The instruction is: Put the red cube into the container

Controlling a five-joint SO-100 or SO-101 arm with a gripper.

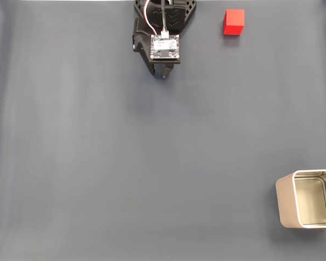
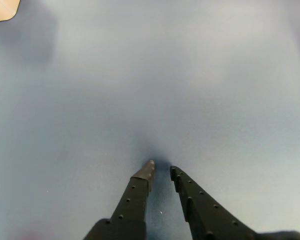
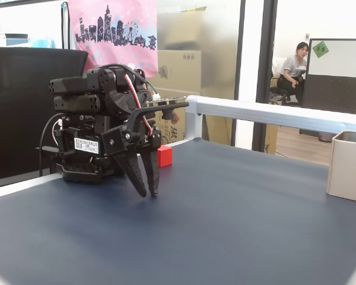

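The red cube (image 1: 234, 22) rests on the dark mat at the far edge, to the right of the arm's base in a fixed view, and just behind the arm (image 3: 164, 155) in the side view. The container (image 1: 285, 204), a silvery-beige tin with nothing in it, stands at the lower right, also at the right edge (image 3: 347, 166). My gripper (image 1: 158, 75) (image 3: 147, 191) points down at the mat near the base, well apart from both. In the wrist view its fingertips (image 2: 161, 169) stand slightly open with nothing between them.
A white rail (image 3: 273, 113) borders the far side of the table. A person (image 3: 293, 71) sits far off behind glass. A beige patch (image 2: 2, 9) shows in the wrist view's top-left corner. The dark mat (image 1: 125, 163) stretches between arm and tin.
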